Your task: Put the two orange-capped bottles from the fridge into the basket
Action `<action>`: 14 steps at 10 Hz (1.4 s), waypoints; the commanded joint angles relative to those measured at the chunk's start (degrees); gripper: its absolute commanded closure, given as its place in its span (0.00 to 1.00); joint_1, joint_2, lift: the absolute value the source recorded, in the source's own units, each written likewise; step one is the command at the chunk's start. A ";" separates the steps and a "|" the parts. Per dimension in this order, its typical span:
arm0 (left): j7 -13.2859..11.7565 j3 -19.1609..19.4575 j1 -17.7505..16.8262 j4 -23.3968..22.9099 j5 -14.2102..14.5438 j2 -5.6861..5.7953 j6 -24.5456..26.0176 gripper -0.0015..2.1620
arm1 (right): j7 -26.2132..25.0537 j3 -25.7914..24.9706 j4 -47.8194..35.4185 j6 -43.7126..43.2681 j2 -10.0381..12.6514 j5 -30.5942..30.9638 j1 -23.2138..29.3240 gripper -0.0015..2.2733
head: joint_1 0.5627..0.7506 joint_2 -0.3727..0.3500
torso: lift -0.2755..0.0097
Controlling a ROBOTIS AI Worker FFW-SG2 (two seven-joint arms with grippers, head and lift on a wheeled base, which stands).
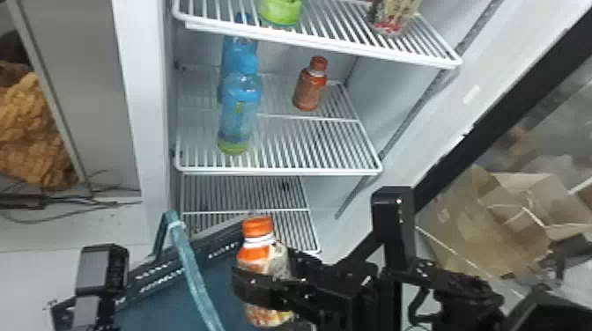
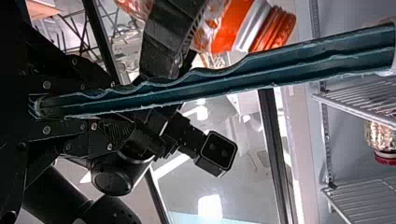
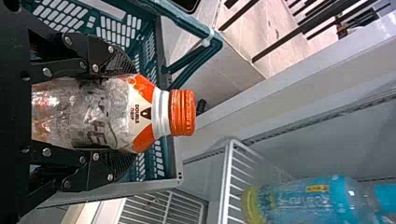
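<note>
Orange-capped bottle (image 3: 109, 114), glossy, clamped in right jaws; left jaws pinch ridged handle (image 2: 233, 81).

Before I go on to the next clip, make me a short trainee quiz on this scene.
1. True or false: the right gripper is closed on an orange-capped bottle.
2. Multiple choice: what shares the shelf with the second orange-capped bottle?
a) a green bottle
b) two blue bottles
c) a cardboard box
3. Fill in the blank: the left gripper grasps the basket by its ____.

Key: 1 true; 2 b; 3 handle.
</note>
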 commanded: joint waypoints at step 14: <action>0.00 -0.22 -0.14 0.06 0.12 0.09 -0.10 0.54 | -0.79 -1.06 7.25 -25.07 2.07 6.49 -0.26 0.01 | 0.70 0.03 | 0.14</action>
